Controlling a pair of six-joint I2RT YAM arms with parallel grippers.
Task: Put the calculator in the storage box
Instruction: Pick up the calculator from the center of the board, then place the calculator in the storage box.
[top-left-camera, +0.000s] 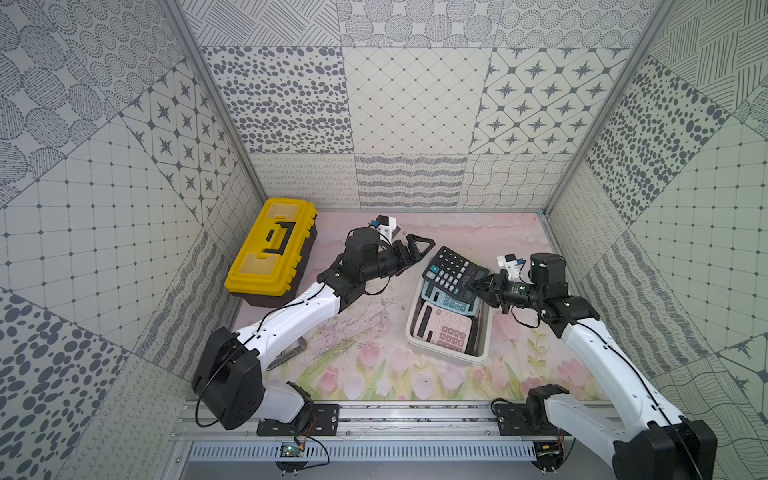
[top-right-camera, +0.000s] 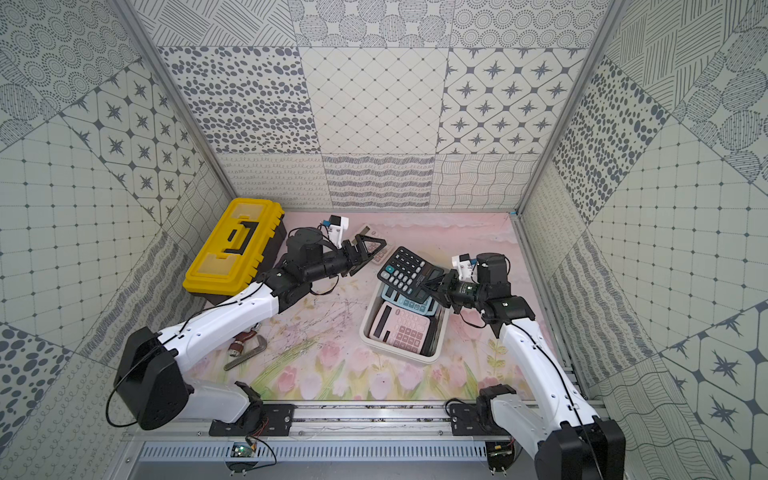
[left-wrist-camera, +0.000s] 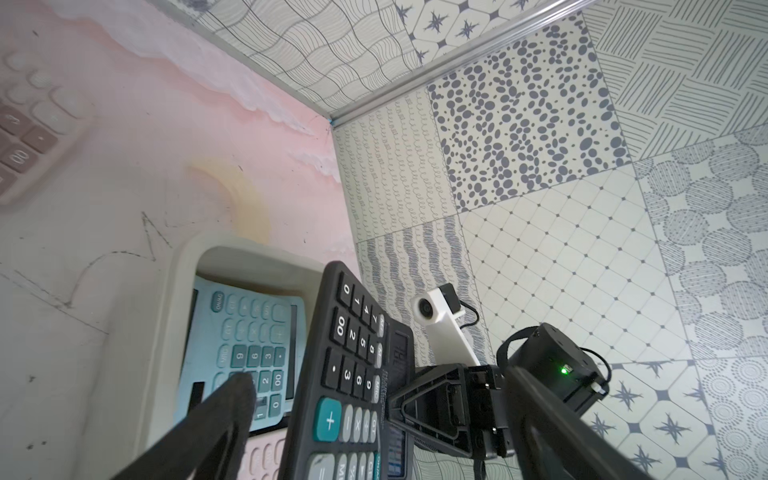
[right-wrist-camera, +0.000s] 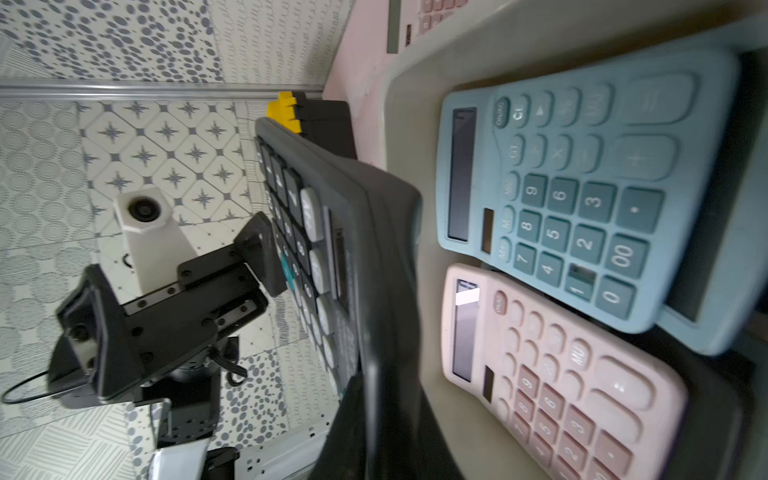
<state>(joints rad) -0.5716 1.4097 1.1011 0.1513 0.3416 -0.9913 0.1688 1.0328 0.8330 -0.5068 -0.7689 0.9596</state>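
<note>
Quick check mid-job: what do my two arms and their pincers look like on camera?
Left arm and right arm: white shells, black joints and bases, a thin black cable along each. Left pincer and right pincer: black, with triangular frame fingers. Each wrist carries a white camera mount; a green light glows on the right wrist.

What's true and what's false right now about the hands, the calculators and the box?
1. The right hand is shut on the black calculator. True.
2. The left hand grips that calculator too. False: it is open.
3. The white box is empty. False: a blue calculator and a pink calculator lie in it.
4. The black calculator is held tilted above the box's far end. True.
</note>
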